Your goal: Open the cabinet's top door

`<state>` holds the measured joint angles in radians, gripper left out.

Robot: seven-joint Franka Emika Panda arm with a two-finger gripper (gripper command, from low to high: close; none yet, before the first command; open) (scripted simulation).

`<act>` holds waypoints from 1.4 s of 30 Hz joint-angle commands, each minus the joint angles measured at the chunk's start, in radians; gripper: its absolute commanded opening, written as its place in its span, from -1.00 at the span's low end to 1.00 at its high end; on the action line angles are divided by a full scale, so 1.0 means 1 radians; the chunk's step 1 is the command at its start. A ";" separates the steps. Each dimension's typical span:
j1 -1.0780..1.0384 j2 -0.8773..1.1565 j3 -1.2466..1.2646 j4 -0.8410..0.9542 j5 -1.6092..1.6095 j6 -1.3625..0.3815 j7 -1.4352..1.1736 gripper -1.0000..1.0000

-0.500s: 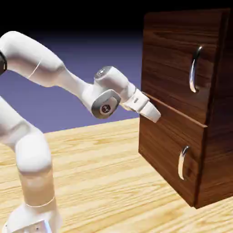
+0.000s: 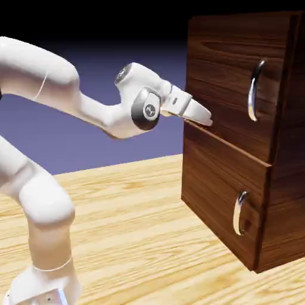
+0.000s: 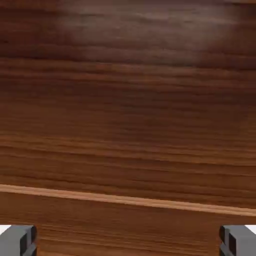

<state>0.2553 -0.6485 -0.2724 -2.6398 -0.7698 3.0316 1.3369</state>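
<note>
In the exterior view the cabinet [image 2: 238, 137] stands on the counter [image 2: 137, 226], cut off by the frame's right edge. The top door [image 2: 223, 83] fills the cabinet's upper front, its curved silver handle [image 2: 255, 90] toward the cabinet's right side. Below it sits the shorter panel [image 2: 220, 196] with a smaller handle [image 2: 239, 212]. The hand [image 2: 207, 120] is at the cabinet's left front edge, right at the seam between the two panels and well apart from the top door's handle. Its fingertips merge with the dark wood here, so contact is hard to judge.

In the hand view cabinet wood [image 3: 128, 100] fills the frame, with a pale seam line [image 3: 128, 200] low down. The grey fingertips [image 3: 18, 240] sit at opposite bottom corners, spread wide with nothing between them; no handle shows.
</note>
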 commanded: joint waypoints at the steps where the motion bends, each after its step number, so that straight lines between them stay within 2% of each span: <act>1: 0.014 -0.004 -0.015 0.010 -0.044 0.000 0.034 0.00; 42: 0.578 -0.186 -0.647 0.404 -1.827 -0.013 1.414 0.00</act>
<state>0.8329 -0.8349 -0.9190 -2.2360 -2.5967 3.0186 2.7510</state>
